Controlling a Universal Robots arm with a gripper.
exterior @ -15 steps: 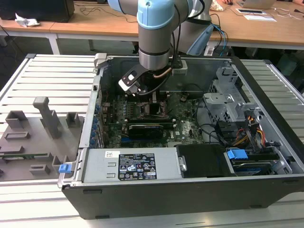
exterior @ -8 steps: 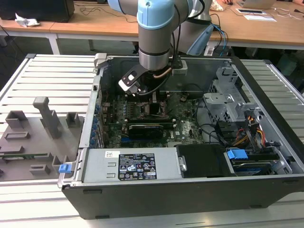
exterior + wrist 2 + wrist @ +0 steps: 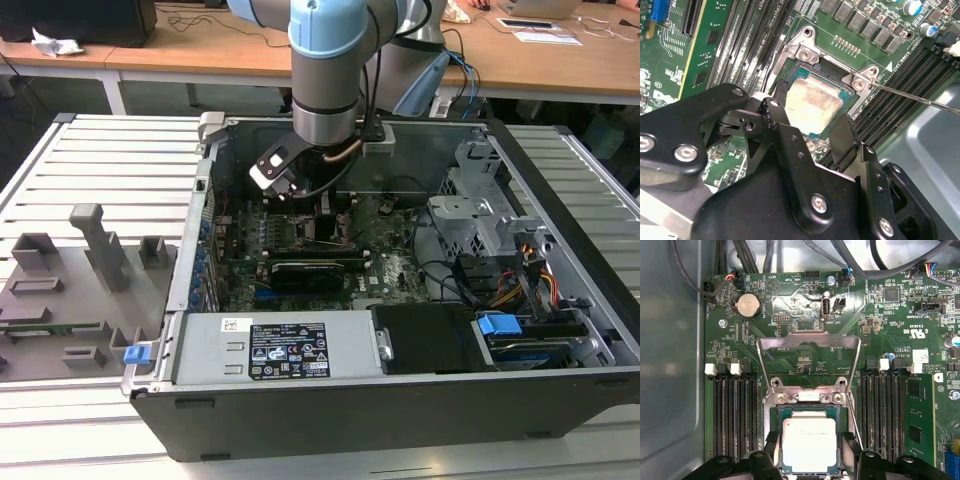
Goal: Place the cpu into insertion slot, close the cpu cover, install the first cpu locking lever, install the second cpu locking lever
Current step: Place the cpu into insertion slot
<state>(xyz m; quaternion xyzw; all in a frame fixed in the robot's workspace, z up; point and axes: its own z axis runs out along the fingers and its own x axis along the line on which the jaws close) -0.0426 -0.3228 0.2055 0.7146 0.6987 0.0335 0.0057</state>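
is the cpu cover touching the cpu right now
Apart. In the first wrist view the cpu cover stands swung open on its hinge, clear of the cpu, which lies uncovered in the insertion slot.

arm [image 3: 325, 60] reaches straight down from above, its jaws parted.

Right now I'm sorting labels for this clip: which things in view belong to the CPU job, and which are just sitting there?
Part of the job:
cpu, lying in the insertion slot
cpu cover, swung open
locking lever
gripper, at the cpu

Just there:
memory slots
coin battery
expansion card
power supply
grey fixture tray
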